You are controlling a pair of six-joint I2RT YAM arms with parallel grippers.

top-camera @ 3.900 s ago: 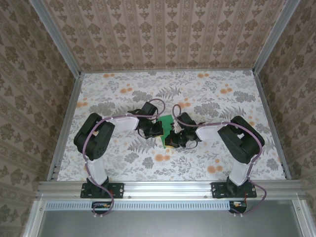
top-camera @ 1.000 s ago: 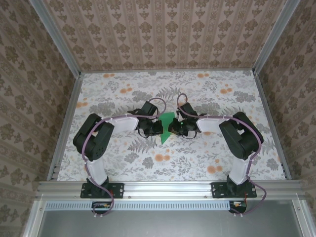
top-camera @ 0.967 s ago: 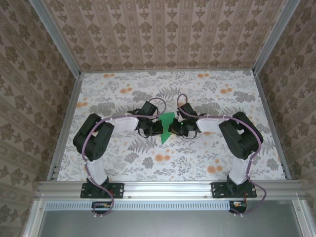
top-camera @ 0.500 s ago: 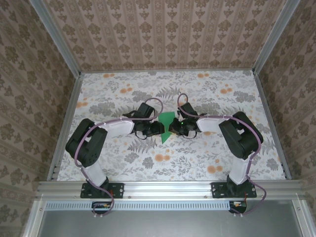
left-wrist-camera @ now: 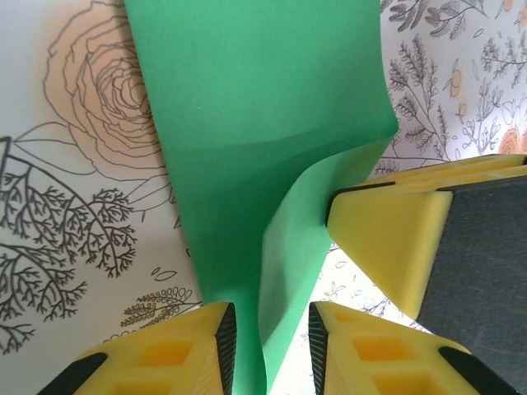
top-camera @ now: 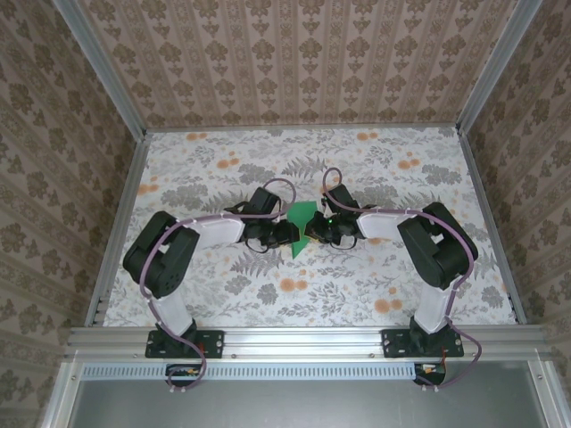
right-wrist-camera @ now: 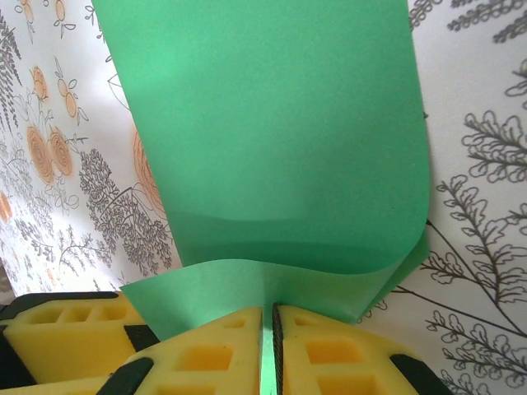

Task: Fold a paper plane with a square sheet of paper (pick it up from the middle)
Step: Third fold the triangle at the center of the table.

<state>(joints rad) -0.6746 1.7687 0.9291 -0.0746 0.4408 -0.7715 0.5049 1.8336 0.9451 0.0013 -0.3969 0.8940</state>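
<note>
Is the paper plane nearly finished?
Not nearly. Done so far: the green paper is grabbed and bent over in a soft curve, with no sharp crease that I can see. In hand: the right gripper is shut on it, while the left gripper has its jaws apart around a loose flap. Left to do: press real folds, then make the pointed nose and wings. It has no plane shape yet.

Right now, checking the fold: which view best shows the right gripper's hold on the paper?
The right wrist view: close up, the right gripper is shut on the paper. The left wrist view shows one of its fingers at the curled edge. The top view shows the grip too small to judge.
</note>
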